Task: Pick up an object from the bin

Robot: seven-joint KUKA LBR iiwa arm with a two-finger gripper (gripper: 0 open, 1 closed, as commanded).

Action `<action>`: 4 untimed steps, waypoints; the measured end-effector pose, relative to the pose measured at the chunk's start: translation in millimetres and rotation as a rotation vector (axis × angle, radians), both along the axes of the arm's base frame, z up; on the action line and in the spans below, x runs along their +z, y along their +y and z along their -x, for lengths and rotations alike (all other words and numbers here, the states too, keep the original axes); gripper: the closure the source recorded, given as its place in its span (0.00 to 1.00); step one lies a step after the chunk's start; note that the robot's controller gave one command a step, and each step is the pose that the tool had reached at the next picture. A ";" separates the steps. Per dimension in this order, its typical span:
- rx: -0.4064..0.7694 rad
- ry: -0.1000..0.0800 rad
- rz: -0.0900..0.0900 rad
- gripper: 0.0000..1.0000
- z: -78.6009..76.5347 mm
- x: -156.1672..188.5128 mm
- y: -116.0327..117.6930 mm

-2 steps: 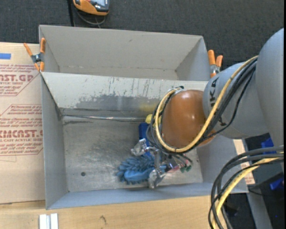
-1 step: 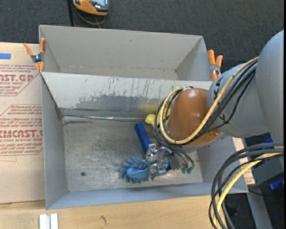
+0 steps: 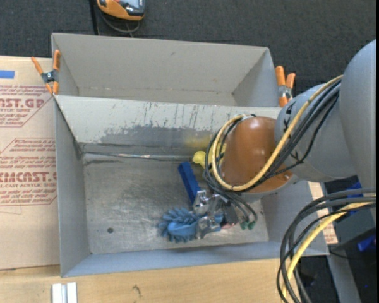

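My gripper hangs low over the right front part of the bin floor, under the orange cover. Right at its tips lies a blue ridged, brush-like thing, touching or nearly touching the metal fingers. A blue bar-shaped thing lies just behind the gripper, slanting toward the back wall. A yellow thing peeks out by the back wall, partly hidden by the cover. Small red and green bits lie to the gripper's right.
The arm with its cables and orange cover reaches in from the right and hides the bin's right side. The left half of the bin floor is bare scuffed metal.
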State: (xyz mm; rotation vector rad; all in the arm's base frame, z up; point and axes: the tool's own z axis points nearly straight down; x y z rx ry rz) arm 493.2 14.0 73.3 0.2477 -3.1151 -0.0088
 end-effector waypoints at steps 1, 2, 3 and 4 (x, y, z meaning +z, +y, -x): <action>0.001 -0.001 0.000 1.00 0.9 3.6 0.2; 0.000 -0.012 0.002 1.00 0.4 15.2 -0.5; 0.000 -0.009 0.003 1.00 1.4 31.1 -0.6; 0.000 -0.013 0.004 1.00 0.9 52.9 -0.5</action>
